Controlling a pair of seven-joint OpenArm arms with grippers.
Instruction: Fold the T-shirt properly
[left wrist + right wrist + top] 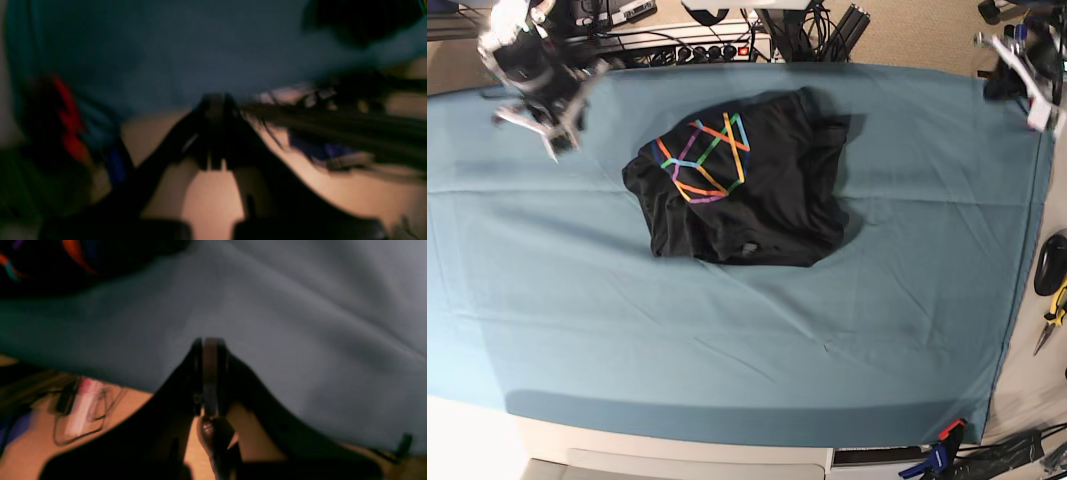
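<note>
I see the T-shirt (pixel 742 185) lying bunched in a rough folded heap in the upper middle of the base view, its rainbow line print (pixel 705 158) face up on the heap's upper left part. It rests on the teal cloth sheet (pixel 727 330), which covers nearly the whole table and shows shallow creases below the garment.

Neither arm touches the shirt. The right gripper (pixel 552 125) sits in the upper left of the base view, over the sheet's far left corner and well apart from the garment. In the right wrist view the right gripper's fingers (pixel 210 373) stand together with nothing between them, the sheet behind them and a dark corner of the shirt with coloured lines at upper left.

The left gripper (pixel 1037 110) sits in the upper right of the base view, at the sheet's right edge. The left wrist view is blurred; its jaws appear pressed together at centre frame, holding nothing that I can make out.

Cables and a power strip (pixel 697 45) run along the top edge. Pliers (pixel 1053 315) lie at the right edge, and clamps (pixel 939 455) sit at lower right.
</note>
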